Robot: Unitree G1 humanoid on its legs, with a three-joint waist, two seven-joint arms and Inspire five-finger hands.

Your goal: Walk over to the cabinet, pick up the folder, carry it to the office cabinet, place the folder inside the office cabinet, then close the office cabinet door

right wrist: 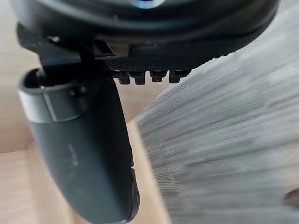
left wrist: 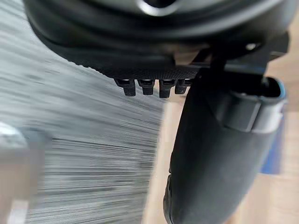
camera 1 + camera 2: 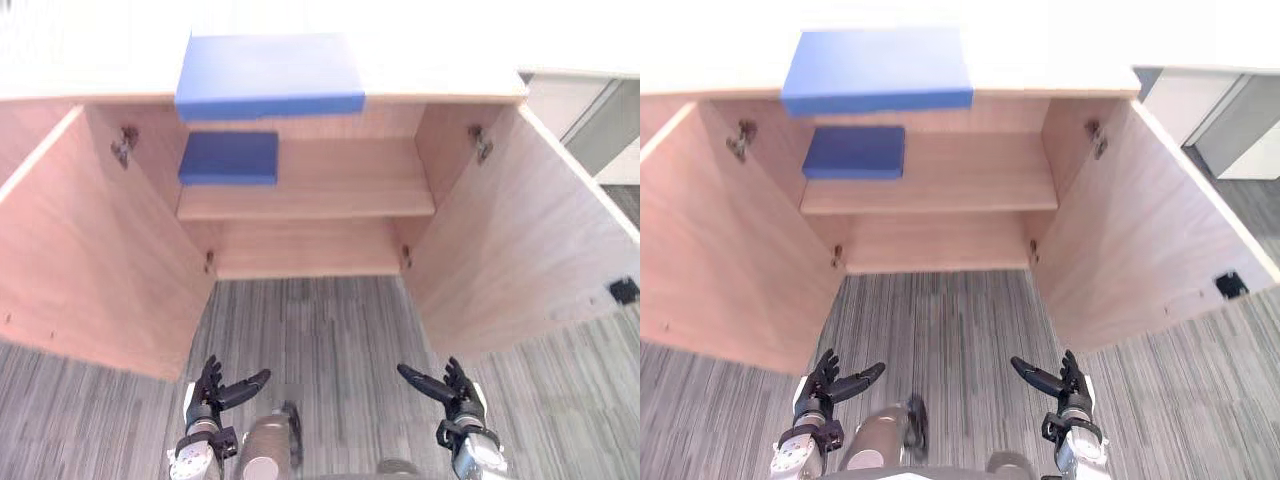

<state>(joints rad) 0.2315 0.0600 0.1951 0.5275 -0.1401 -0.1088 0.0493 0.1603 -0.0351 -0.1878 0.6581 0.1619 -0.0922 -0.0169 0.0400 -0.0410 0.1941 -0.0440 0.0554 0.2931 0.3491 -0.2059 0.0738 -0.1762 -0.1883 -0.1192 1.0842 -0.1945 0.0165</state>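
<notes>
A wooden cabinet point(image 3: 340, 190) stands ahead of me with both doors swung wide. One blue folder point(image 3: 268, 75) lies flat on its top, overhanging the front edge. A second, darker blue folder point(image 3: 229, 157) lies on the left of the inner shelf. My left hand point(image 3: 210, 392) and right hand point(image 3: 455, 390) hang low over the carpet, well short of the cabinet. Both are open with straight fingers and hold nothing. The left thumb point(image 2: 219, 154) and right thumb point(image 1: 84, 149) stand out straight in the wrist views.
The left door point(image 3: 90, 250) and right door point(image 3: 520, 230) angle out toward me and flank a strip of grey striped carpet point(image 3: 320, 340). A small black fitting point(image 3: 623, 290) sits on the right door's outer edge. White furniture point(image 3: 580, 110) stands at the back right.
</notes>
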